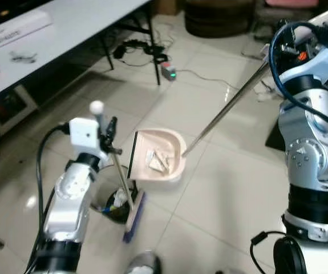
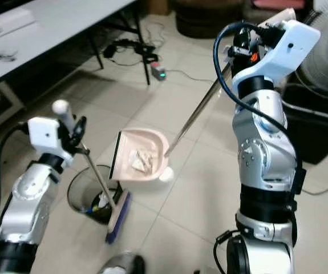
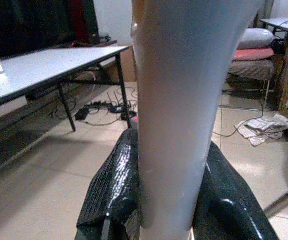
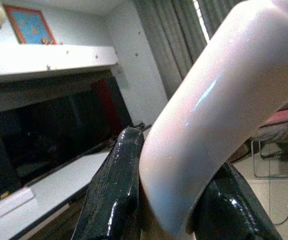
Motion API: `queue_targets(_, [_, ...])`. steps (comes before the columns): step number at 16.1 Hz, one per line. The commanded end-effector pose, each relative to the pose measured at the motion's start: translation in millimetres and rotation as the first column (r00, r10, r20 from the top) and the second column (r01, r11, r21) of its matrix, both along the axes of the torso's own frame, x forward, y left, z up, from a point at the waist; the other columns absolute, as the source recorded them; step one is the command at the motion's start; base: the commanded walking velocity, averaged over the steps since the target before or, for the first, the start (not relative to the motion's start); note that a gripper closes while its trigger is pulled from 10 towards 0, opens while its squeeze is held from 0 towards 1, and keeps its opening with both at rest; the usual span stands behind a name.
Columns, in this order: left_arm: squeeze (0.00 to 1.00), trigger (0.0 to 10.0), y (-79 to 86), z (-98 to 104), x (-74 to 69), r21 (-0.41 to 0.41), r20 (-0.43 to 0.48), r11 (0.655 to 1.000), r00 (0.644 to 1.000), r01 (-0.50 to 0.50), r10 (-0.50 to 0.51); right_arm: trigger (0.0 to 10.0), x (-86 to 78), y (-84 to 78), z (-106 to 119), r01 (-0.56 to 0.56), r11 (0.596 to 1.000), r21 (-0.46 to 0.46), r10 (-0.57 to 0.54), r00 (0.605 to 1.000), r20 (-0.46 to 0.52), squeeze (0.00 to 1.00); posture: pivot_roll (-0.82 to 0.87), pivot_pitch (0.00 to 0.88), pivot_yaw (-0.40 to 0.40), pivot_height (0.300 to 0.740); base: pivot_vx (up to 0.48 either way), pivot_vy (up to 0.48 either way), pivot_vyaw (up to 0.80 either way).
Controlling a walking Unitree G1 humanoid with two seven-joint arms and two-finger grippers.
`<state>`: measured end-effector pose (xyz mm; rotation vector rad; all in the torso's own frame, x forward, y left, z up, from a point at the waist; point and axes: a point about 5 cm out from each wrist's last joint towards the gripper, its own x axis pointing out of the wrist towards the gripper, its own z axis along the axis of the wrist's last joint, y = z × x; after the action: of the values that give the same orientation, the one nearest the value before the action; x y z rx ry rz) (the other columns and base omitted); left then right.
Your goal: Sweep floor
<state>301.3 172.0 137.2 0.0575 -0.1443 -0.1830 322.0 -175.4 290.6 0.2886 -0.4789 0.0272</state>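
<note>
My left gripper (image 1: 109, 136) is shut on the white handle (image 3: 174, 100) of a broom. Its metal shaft slants down to a purple brush head (image 1: 135, 216) resting on the tiled floor. My right gripper (image 2: 241, 44) is shut on the pale grip (image 4: 219, 100) of a long metal pole that runs down to a cream dustpan (image 1: 172, 142). The dustpan is held off the floor just right of the broom, with crumpled paper (image 1: 157, 161) inside it. A small dark waste bin (image 2: 84, 194) with rubbish in it stands beside the brush head, under the shaft.
A white table (image 1: 67, 28) on black legs stands at the left. A power strip with a green light (image 1: 168, 71) and cables lie behind the dustpan. A fan (image 2: 326, 60) and dark furniture stand to the right. Crumpled newspaper (image 3: 264, 127) lies further off.
</note>
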Motion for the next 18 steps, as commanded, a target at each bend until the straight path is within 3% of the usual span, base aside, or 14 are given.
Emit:
queue_targets(1, [0.0, 10.0, 6.2, 3.9, -2.4, 0.037, 0.025, 0.999, 0.999, -0.028, 0.028, 10.0, -3.4, 4.5, 5.5, -0.015, 1.0, 0.001, 0.015, 0.999, 0.034, 0.0, -0.03, 0.04, 0.102, 0.74, 0.255, 0.0, 0.79])
queue_targets(8, [0.0, 10.0, 1.5, 5.4, -4.0, 0.038, 0.018, 0.999, 1.0, -0.003, 0.003, 10.0, -2.9, -0.7, -2.6, 0.026, 0.999, -0.023, -0.026, 1.0, 0.015, 0.0, -0.03, 0.027, 0.104, 0.74, 0.392, 0.0, 0.79])
queue_targets(12, [0.0, 10.0, -2.7, -5.4, -7.2, 0.05, -0.047, 0.998, 0.998, 0.049, -0.047, 10.0, -3.8, -6.3, -4.4, 0.058, 0.998, -0.004, -0.058, 0.998, 0.014, 0.0, -0.03, 0.025, 0.104, 0.74, 0.416, 0.0, 0.0])
queue_targets(18, [0.0, 10.0, 1.0, -7.8, -8.1, 0.052, -0.06, 0.998, 0.997, 0.044, -0.04, 10.0, -4.3, -7.8, -4.6, 0.073, 0.997, 0.004, -0.073, 0.997, 0.019, 0.0, -0.03, 0.026, 0.104, 0.74, 0.409, 0.0, 0.0])
